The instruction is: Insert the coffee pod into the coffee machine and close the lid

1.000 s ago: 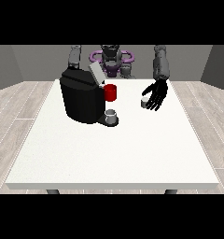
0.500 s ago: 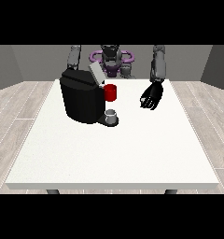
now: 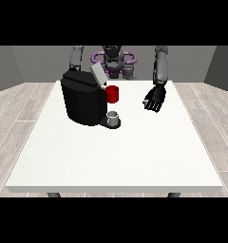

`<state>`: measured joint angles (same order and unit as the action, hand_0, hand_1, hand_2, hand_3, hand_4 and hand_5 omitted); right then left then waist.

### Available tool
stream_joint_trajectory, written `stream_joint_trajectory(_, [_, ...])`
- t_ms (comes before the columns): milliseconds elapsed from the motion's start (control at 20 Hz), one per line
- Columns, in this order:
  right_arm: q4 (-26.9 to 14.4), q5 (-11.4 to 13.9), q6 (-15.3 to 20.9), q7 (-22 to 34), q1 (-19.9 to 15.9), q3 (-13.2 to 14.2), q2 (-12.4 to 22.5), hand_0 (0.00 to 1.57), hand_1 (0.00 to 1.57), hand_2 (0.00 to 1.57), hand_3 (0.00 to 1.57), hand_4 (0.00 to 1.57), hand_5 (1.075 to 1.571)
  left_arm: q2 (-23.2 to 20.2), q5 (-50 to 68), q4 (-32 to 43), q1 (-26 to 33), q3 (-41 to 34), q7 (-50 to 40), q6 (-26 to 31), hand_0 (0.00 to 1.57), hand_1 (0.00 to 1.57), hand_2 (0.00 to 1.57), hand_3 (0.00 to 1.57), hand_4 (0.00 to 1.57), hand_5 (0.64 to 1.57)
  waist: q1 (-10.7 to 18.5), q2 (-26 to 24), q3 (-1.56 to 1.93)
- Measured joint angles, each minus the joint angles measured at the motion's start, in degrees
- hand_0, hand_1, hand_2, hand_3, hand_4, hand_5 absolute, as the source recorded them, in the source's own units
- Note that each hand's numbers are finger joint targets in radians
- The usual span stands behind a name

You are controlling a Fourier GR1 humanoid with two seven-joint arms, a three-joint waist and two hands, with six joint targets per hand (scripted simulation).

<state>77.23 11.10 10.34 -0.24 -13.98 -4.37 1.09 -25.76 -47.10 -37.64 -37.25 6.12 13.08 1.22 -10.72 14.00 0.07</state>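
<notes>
We found the robot hand at the view's right (image 3: 154, 99) hanging over the far right part of the white table (image 3: 135, 156), palm side turned down toward the surface. Its fingers were bent inward, but we could not tell whether they were closed on anything, so we leave its state undecided. We could not make out a coffee pod anywhere, neither at this hand nor on the table. The other robot hand did not show; at the view's left only an arm (image 3: 76, 58) came down behind the coffee machine (image 3: 83, 98) and was hidden by it. To the left of the visible hand, well apart from it, stood that black coffee machine on the far left part of the table. Its grey lid (image 3: 98, 74) was tilted up and open at the top. A red part (image 3: 113, 94) sat at the machine's front, and just below it a small grey cup (image 3: 114, 117) stood on the machine's base.
</notes>
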Motion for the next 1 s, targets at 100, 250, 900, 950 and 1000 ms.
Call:
stream_joint_trajectory(100, [-0.7,0.2,0.8,0.3,0.1,0.2,0.2,0.0,0.0,0.0,0.0,0.0,1.571,0.5,-0.7,0.5,-0.3,0.1,0.8,-0.1,1.15,1.15,1.26,1.16,0.47,1.571,0.6,-0.6,0.0])
stream_joint_trajectory(250, [-1.7,1.0,1.4,0.5,0.1,0.5,0.3,0.0,0.0,0.0,0.0,0.0,1.571,1.1,-0.6,1.2,-1.5,-0.7,1.8,0.5,1.37,1.37,1.37,1.3,0.48,1.571,1.1,-1.5,-0.04])
stream_joint_trajectory(900, [-9.4,0.0,0.5,-1.5,-0.2,3.9,1.6,0.0,0.0,0.0,0.0,0.0,1.571,4.5,3.5,-2.6,-8.1,-3.1,0.9,13.6,1.42,1.42,1.4,1.34,0.56,1.571,3.8,-8.5,-0.06])
stream_joint_trajectory(950, [-9.9,-0.1,0.7,-1.7,-0.6,4.0,1.3,0.0,0.0,0.0,0.0,0.0,1.571,4.9,3.6,-3.0,-9.4,-3.1,-0.1,14.6,1.4,1.4,1.4,1.34,0.6,1.571,3.7,-8.7,-0.06])
stream_joint_trajectory(1000, [-10.0,-0.2,0.6,-1.8,-0.5,3.8,1.1,0.0,0.0,0.0,0.0,0.0,1.571,5.1,3.9,-3.3,-10.3,-3.4,-0.7,15.9,1.33,1.33,1.35,1.32,0.59,1.571,3.5,-9.3,-0.06])
